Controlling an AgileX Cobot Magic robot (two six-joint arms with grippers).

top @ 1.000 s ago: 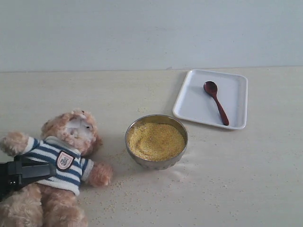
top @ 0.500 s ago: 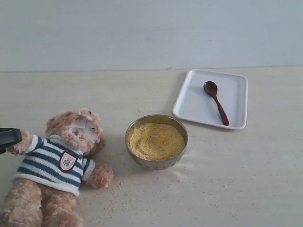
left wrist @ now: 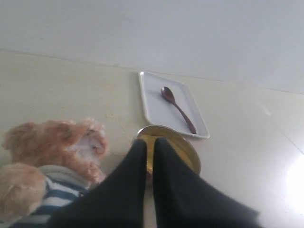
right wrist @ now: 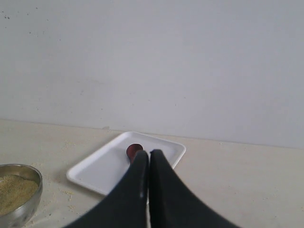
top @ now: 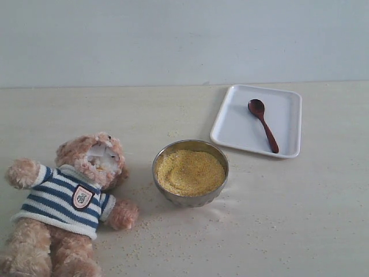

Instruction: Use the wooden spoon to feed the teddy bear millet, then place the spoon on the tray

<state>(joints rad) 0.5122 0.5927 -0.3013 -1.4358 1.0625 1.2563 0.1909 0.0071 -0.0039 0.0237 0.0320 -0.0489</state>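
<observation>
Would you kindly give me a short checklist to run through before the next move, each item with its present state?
1. Wooden spoon lies free on the tray: ok.
2. Right gripper open for a grasp: not ok, fingers shut.
3. Left gripper empty: ok, fingers shut on nothing.
4. Millet fills the metal bowl, uncovered: ok.
5. Teddy bear on its back, muzzle exposed: ok.
6. Spoon's bowl free of grain: ok.
</observation>
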